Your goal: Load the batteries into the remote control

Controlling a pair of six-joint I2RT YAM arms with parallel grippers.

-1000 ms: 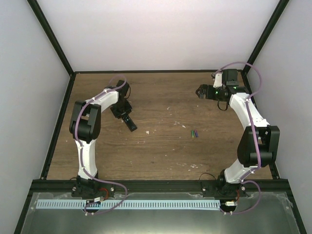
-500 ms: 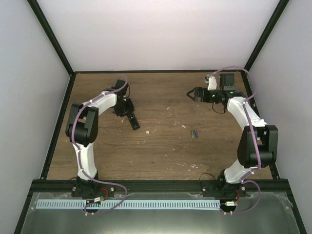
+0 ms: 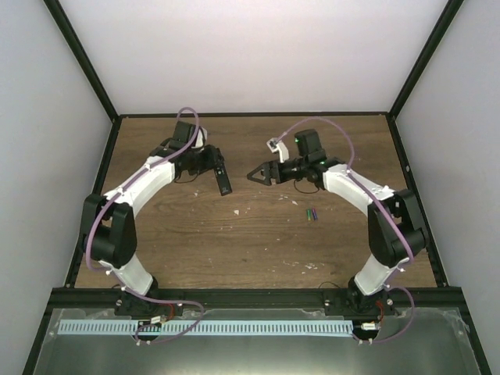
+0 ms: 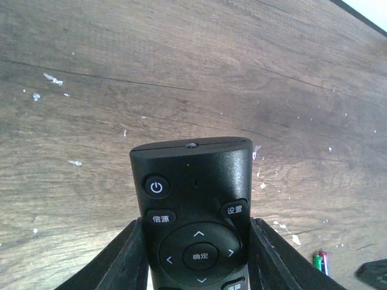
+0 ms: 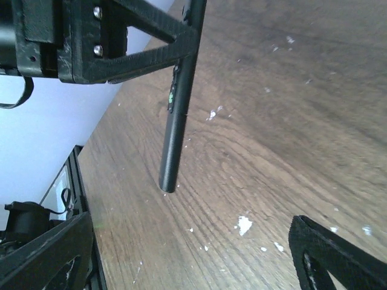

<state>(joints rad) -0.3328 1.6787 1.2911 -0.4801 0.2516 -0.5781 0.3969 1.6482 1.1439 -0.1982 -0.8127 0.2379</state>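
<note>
The remote control [image 3: 223, 180] is a slim black bar held off the table in my left gripper [image 3: 214, 164], which is shut on its sides. In the left wrist view the remote [image 4: 195, 181] shows its button face between the two fingers [image 4: 124, 257]. The batteries [image 3: 312, 213], one green and one purple-blue, lie side by side on the wooden table right of centre; they also show in the left wrist view [image 4: 320, 261]. My right gripper [image 3: 256, 175] is open and empty, pointing left toward the remote, a short gap away. In the right wrist view the remote [image 5: 177, 121] shows edge-on.
The wooden table [image 3: 258, 234] has small white flecks. Black frame posts and white walls close in the back and sides. The right arm's forearm [image 3: 351, 183] passes above and behind the batteries.
My left arm has carried the remote right and toward the back centre. My right arm has swung left from the back right corner to face the remote, jaws open.
</note>
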